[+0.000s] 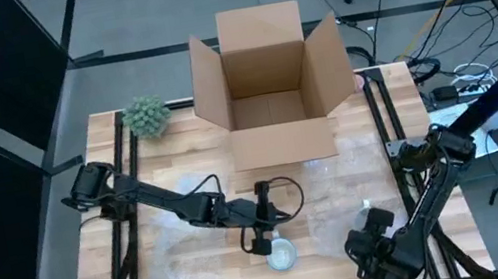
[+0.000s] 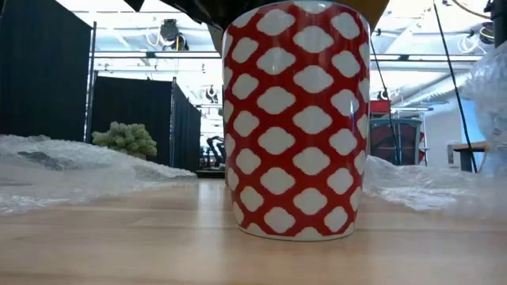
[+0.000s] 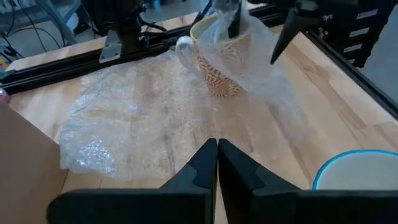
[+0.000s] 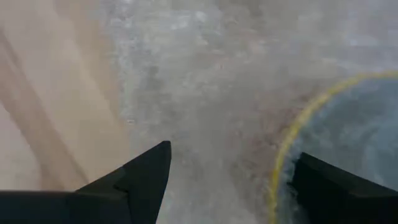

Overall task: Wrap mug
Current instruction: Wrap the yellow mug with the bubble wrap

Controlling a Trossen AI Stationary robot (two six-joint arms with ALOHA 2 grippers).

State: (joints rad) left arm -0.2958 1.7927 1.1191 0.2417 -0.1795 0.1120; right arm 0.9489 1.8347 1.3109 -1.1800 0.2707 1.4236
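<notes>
The red-and-white patterned mug (image 2: 297, 119) stands upright on the bare wooden table (image 1: 169, 143) near its front edge, beside the left gripper (image 1: 258, 242), whose fingers are pressed together. The right gripper (image 4: 227, 180) hovers with fingers apart over bubble wrap (image 4: 205, 81) and a second, yellow-rimmed mug (image 3: 217, 59). The risk: 2 mugs invite wrapping the wrong one, or a sweeping arm could topple either.

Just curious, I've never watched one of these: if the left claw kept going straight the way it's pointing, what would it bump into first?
Probably the bubble wrap spread on the table ahead of the shut left gripper; the partly wrapped yellow-rimmed mug stands farther on. Depth is hard to judge.
</notes>
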